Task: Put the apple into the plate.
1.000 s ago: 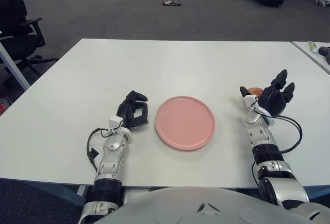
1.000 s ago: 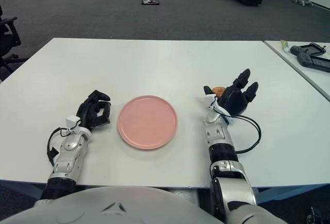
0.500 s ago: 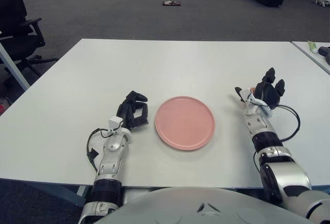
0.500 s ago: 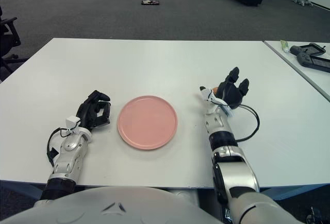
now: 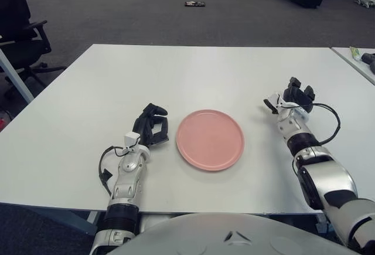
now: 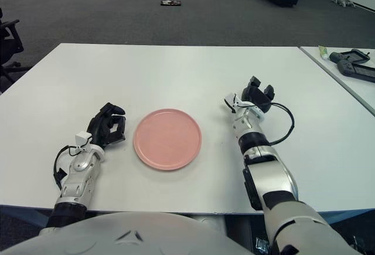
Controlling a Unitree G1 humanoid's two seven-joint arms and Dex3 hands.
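A round pink plate (image 5: pixel 210 139) lies empty on the white table (image 5: pixel 176 73), near its front middle. My right hand (image 5: pixel 296 94) is to the right of the plate, held just above the table, its fingers spread over the spot where the apple lay. The apple is hidden under that hand in both views; the hand also shows in the right eye view (image 6: pixel 256 94). My left hand (image 5: pixel 151 129) rests on the table just left of the plate, fingers curled, holding nothing.
A second table at the far right carries a black device (image 6: pixel 354 64) and a small tube (image 6: pixel 324 50). A black office chair (image 5: pixel 17 26) stands off the table's left edge. A cable (image 5: pixel 328 127) loops beside my right wrist.
My right hand has moved forward over the apple, its fingers still spread; the apple showed as an orange patch behind the palm and is now hidden. The left hand has not moved.
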